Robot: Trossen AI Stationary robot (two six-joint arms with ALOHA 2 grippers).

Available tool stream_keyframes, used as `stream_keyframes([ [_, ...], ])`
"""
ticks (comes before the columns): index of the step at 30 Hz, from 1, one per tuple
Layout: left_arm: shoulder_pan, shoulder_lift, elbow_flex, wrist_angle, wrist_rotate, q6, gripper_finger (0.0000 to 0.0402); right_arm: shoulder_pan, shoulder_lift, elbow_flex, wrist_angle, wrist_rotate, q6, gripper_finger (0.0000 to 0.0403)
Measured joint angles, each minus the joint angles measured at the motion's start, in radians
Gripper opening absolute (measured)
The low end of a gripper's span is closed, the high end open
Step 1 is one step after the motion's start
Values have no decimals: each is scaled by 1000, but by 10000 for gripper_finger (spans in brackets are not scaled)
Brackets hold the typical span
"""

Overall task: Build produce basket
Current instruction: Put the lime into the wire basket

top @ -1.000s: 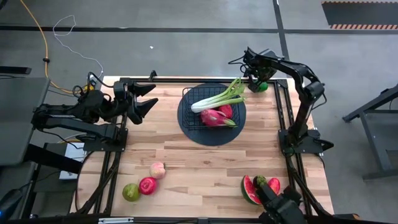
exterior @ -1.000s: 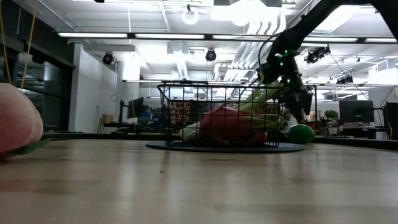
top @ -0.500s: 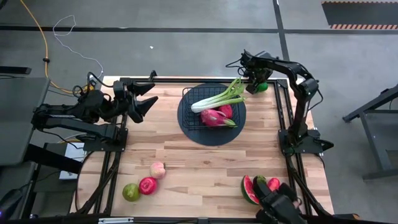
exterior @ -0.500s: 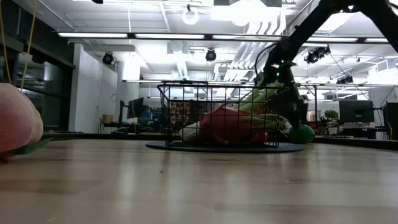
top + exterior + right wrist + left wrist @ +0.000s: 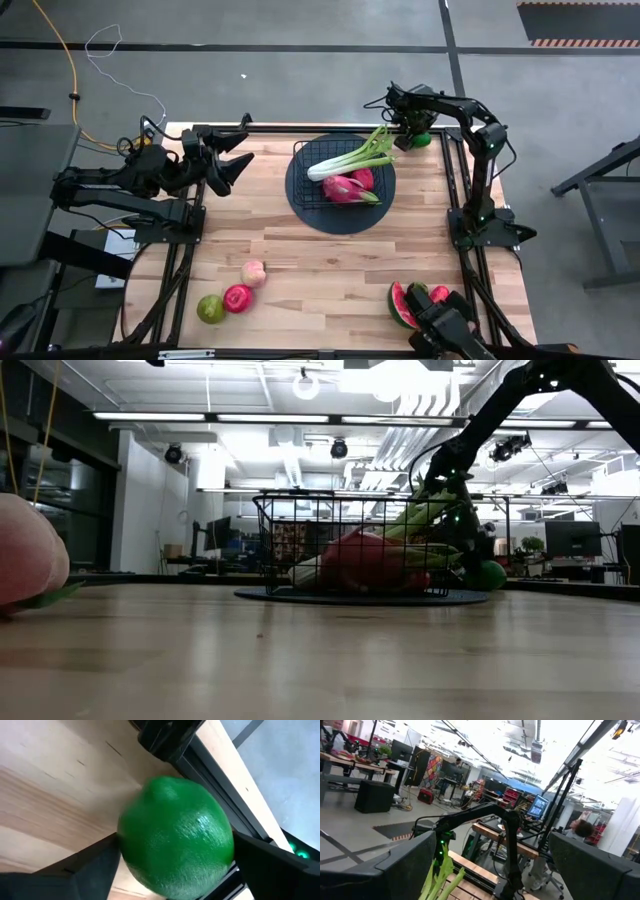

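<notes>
At the table's (image 5: 330,270) far middle sat the basket (image 5: 342,172) on a dark round mat (image 5: 300,205), placed where both arms could likely reach it. It held a leafy stalk (image 5: 350,158) slanting out over its right rim, a dragon fruit (image 5: 340,189) and something red (image 5: 363,178) touching it. Loose produce waited near the front edge: a watermelon slice (image 5: 402,304) at the right, and a peach (image 5: 254,272), red apple (image 5: 238,298) and green fruit (image 5: 210,309) at the left. By the far right corner, just beside the basket, the right gripper (image 5: 414,128) had its fingers (image 5: 90,865) spread either side of a green lime-like fruit (image 5: 176,836), apparently set to grasp it. The left gripper (image 5: 232,162) waited, spread wide, left of the basket.
</notes>
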Motion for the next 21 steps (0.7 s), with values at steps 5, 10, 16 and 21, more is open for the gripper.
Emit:
stream_keyframes([
  [5,0,0,0,0,-15,9,374,0,0,0,-14,0,31,299],
  [10,0,0,0,0,-18,21,374,0,-48,0,-66,-4,35,272],
  [16,0,0,0,1,-18,19,374,1,-235,0,-36,-32,94,271],
  [21,0,0,0,0,-18,29,374,27,-471,0,16,-134,187,271],
])
